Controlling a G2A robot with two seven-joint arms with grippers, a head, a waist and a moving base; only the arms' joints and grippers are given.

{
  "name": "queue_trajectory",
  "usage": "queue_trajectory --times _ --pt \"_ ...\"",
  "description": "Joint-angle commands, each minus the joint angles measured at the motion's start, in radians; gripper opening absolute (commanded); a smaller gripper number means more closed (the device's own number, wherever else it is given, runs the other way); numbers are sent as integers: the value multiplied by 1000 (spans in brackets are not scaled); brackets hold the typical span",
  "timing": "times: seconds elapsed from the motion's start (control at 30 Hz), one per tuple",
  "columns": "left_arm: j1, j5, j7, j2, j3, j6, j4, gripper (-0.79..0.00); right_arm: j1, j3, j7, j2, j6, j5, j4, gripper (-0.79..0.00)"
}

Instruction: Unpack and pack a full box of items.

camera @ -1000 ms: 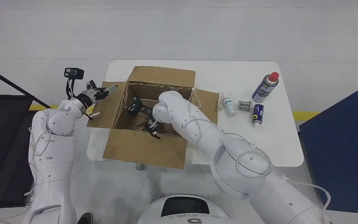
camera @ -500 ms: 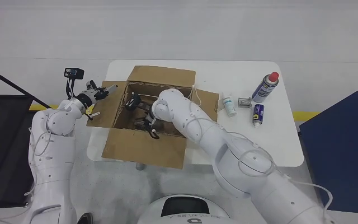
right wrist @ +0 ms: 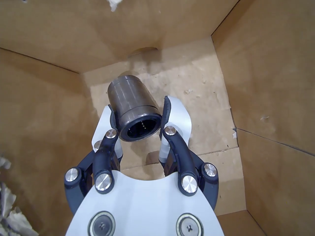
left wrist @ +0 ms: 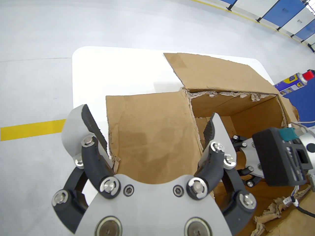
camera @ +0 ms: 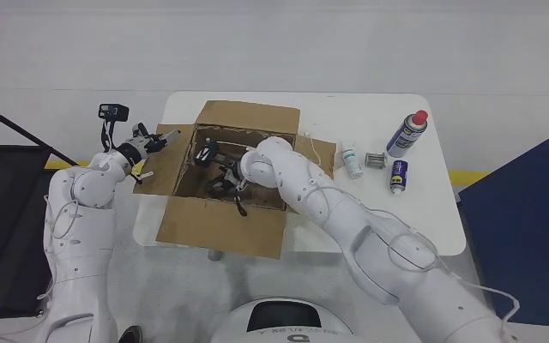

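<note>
My right tool (right wrist: 139, 106) is closing on the dark metal cylinder (right wrist: 133, 99), low inside the box (right wrist: 265, 79); my arm has shifted slightly this last second, so I judge the lift-out near; my left tool (left wrist: 149, 113) hangs spread over a flap (left wrist: 147, 136).

I work at a white counter (camera: 412, 214) with rounded corners, on a pale grey floor (camera: 257, 43). A yellow line (camera: 465, 177) crosses the floor to either side of it. Farther off stand blue panels (left wrist: 283, 10) in a row — one more (camera: 515, 231) is near the counter's right, and a dark sheet (camera: 17, 223) lies at its left.
</note>
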Motion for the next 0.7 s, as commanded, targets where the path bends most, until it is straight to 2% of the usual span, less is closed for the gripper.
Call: queue_trajectory --times 0.0,0.13,0.2,0.3,0.43,0.57,0.6,0.63,0.67 --pt "0 0 0 0 0 0 0 0 -37 29 19 33 25 -35 -97 -785" --pt "0 0 0 0 0 0 0 0 -181 123 107 118 151 -167 -389 -785" --pt "0 0 0 0 0 0 0 0 -292 188 189 165 220 -266 -591 -785" --pt "0 0 0 0 0 0 0 0 -428 255 283 209 285 -382 -805 -785" --pt "0 0 0 0 0 0 0 0 -511 309 339 235 265 -426 -923 -785" --pt "0 0 0 0 0 0 0 0 -522 351 334 242 252 -392 -935 -785" --pt "0 0 0 0 0 0 0 0 -515 363 347 242 258 -366 -919 -693" --pt "0 0 0 0 0 0 0 0 -500 369 361 240 258 -348 -902 -566" --pt "0 0 0 0 0 0 0 0 -482 370 373 238 258 -333 -878 -526"
